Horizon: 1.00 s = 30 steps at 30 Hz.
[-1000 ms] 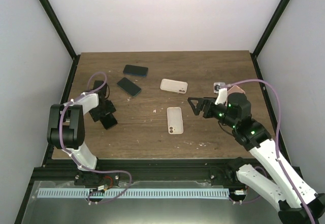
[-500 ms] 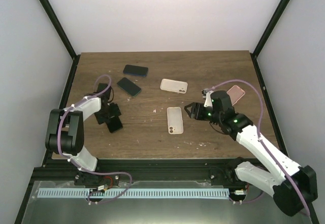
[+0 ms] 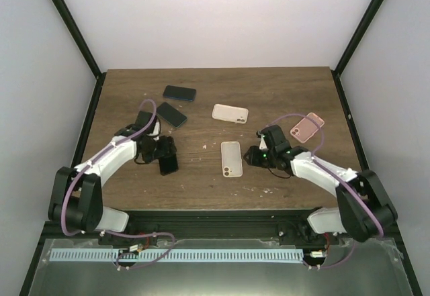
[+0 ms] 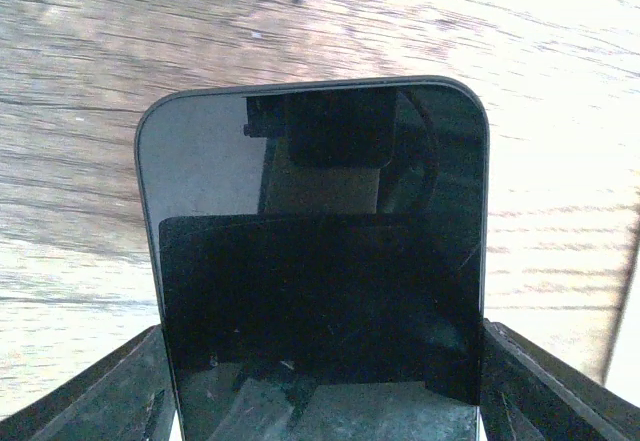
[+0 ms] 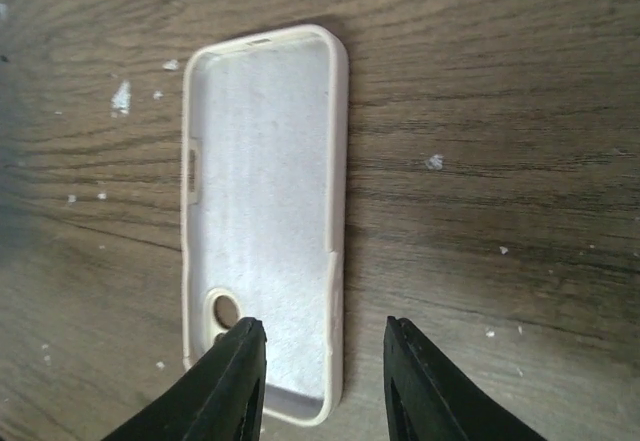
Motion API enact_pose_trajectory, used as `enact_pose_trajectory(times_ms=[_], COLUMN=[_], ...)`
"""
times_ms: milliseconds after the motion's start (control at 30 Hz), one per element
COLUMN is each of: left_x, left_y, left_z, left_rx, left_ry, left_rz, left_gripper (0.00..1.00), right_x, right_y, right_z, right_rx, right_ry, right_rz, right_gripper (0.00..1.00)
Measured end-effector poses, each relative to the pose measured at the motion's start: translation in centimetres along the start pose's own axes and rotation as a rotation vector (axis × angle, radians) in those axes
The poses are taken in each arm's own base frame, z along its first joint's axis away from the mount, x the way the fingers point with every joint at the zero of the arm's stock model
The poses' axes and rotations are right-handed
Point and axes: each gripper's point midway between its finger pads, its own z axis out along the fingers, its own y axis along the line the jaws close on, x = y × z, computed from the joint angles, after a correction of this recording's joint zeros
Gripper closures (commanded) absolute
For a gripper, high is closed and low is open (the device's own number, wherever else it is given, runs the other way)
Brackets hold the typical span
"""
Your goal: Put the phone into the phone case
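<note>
A black phone (image 4: 320, 211) with a glossy dark screen is held across its width by my left gripper (image 4: 320, 339), whose fingers (image 4: 100, 401) press on both long edges. In the top view this phone (image 3: 169, 166) hangs left of centre in the left gripper (image 3: 163, 154). The cream phone case (image 5: 262, 211) lies open side up on the table, camera hole toward me. My right gripper (image 5: 322, 329) is low over the case's near end, its jaws narrowed but apart. One finger is above the lining and the other above bare wood, with the case's right wall between them. The top view shows the right gripper (image 3: 250, 156) just right of the case (image 3: 231, 158).
A second cream case (image 3: 230, 113) lies behind the centre and a pink one (image 3: 307, 127) at the right. Two dark phones (image 3: 179, 93) (image 3: 171, 114) lie at the back left. Black frame posts stand at the table's (image 3: 282, 88) corners.
The left arm has carried the black phone right, toward the centre. The right arm has dropped and swung left to the cream case, its jaws narrowing from wide.
</note>
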Motion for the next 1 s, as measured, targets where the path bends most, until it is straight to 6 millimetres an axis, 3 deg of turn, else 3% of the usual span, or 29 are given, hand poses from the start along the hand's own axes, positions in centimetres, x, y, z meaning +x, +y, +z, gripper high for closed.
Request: enact_pose_trajectory(times_ms=[267,367,500,800,1000], left_x=[1.0,1.2,1.9,2.6,3.3], left_y=[-2.9,-3.5,-3.9,-4.2,-4.9], left_z=[-2.7,-3.4,-3.7,-4.3,-4.4], left_rx=[0.146,0.187,0.215,0.239,0.256], left_ry=[-0.027,-0.032,-0.019,0.002,0.017], left_rz=[0.049,0.058,0.065,0.075,0.090], left_gripper=[0.41,0.41,0.41,0.42,0.43], right_x=[1.4,0.3,0.7,3.8,6.7], right_y=[-1.9,-1.0,0.7,4.2,6.7], right_z=[4.4,5.5,6.5,7.4,7.5], right_rx=[0.065,0.057,0.040,0.023,-0.005], right_ry=[0.104,0.093,0.108,0.160,0.215], right_rz=[0.016,-0.004,-0.047,-0.085,-0.019], right_gripper=[0.70,0.74,0.79,0.84,0.79])
